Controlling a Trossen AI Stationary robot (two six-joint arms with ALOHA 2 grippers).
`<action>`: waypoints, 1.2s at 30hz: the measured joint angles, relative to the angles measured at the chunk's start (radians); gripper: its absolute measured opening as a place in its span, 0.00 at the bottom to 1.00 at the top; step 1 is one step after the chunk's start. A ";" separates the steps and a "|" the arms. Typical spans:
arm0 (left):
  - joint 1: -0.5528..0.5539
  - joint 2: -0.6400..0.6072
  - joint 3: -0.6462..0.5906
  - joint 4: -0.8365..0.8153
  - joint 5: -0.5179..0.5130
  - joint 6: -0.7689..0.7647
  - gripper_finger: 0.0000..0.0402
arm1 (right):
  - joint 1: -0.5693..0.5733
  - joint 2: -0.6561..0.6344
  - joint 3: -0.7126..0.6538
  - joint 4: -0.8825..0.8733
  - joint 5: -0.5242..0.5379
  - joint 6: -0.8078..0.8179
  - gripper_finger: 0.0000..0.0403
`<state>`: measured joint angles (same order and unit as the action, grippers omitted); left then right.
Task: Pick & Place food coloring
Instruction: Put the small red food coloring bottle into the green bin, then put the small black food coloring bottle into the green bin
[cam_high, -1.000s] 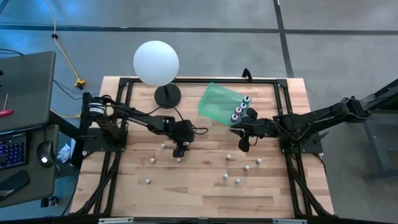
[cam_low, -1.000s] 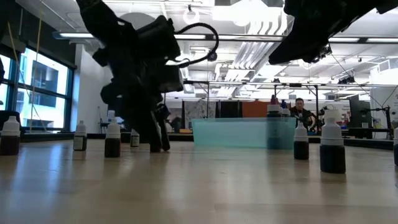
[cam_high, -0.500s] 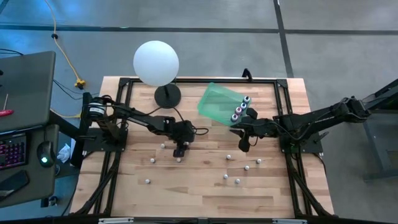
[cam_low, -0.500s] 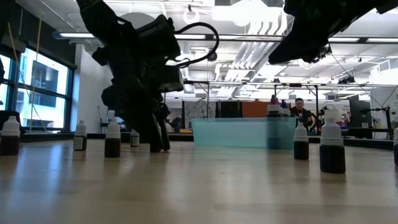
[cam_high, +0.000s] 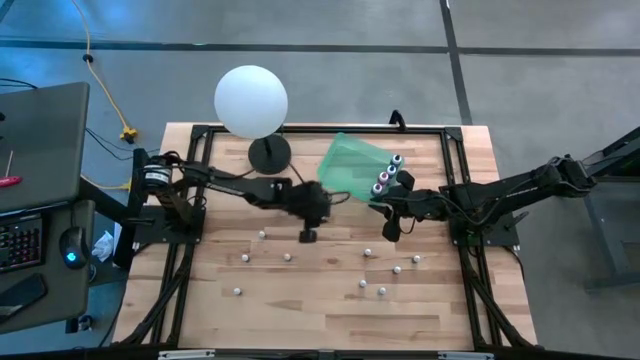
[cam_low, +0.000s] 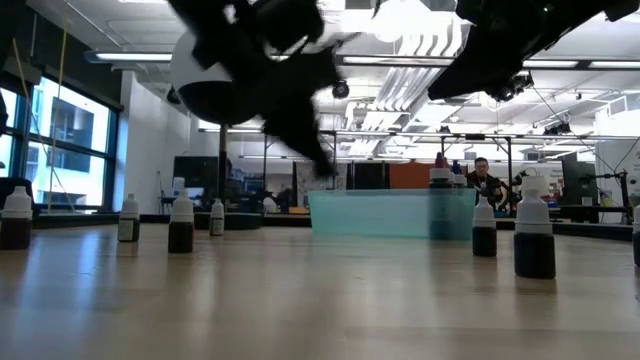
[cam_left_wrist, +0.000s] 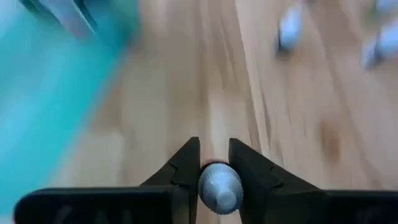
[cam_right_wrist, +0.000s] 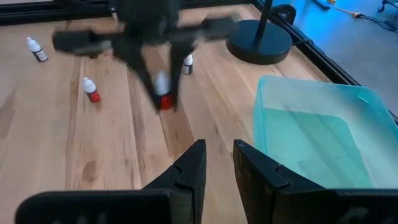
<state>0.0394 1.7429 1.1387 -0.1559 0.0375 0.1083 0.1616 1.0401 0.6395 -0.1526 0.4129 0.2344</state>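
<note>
The food coloring is several tiny white-capped bottles (cam_high: 368, 252) standing upright on the wooden table. A few more stand at the right end of the teal bin (cam_high: 350, 165). My left gripper (cam_high: 308, 235) hovers above the table's middle, near the bin's near-left corner, shut on one red-bodied bottle (cam_right_wrist: 163, 93). My right gripper (cam_high: 390, 232) waits in the air just right of the bin. Its fingers (cam_right_wrist: 216, 158) stand a narrow gap apart with nothing between them. My left gripper pinches the bottle's red body between its two fingers. The fingers (cam_right_wrist: 146, 71) slant down from the table's left. The bottle is lifted clear of the table, and its red body (cam_right_wrist: 165, 102) is about level with the fingertips.
A white globe lamp (cam_high: 250, 100) on a black round base (cam_high: 268, 152) stands at the far left of the table. Loose bottles dot the near half, left (cam_high: 243, 258) and right (cam_high: 397, 269). Black frame rails (cam_high: 300, 128) edge the table. A person (cam_low: 483, 175) sits far behind.
My left gripper has shut on a bottle near the table top, then risen and moved toward the table's right edge and the teal bin. The bottle is lifted clear. The other bottles stand where they were.
</note>
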 joint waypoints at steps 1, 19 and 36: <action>0.012 0.001 0.036 -0.001 -0.012 0.001 0.19 | 0.000 0.000 0.000 0.000 0.000 0.000 0.18; 0.291 0.313 0.389 -0.005 -0.087 -0.070 0.22 | 0.000 0.000 0.000 0.000 0.011 0.000 0.18; 0.335 0.355 0.387 -0.042 -0.065 -0.067 0.35 | -0.025 0.000 0.000 -0.009 -0.003 0.000 0.18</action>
<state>0.3741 2.0983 1.5253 -0.1976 -0.0280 0.0414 0.1368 1.0401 0.6399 -0.1612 0.4097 0.2344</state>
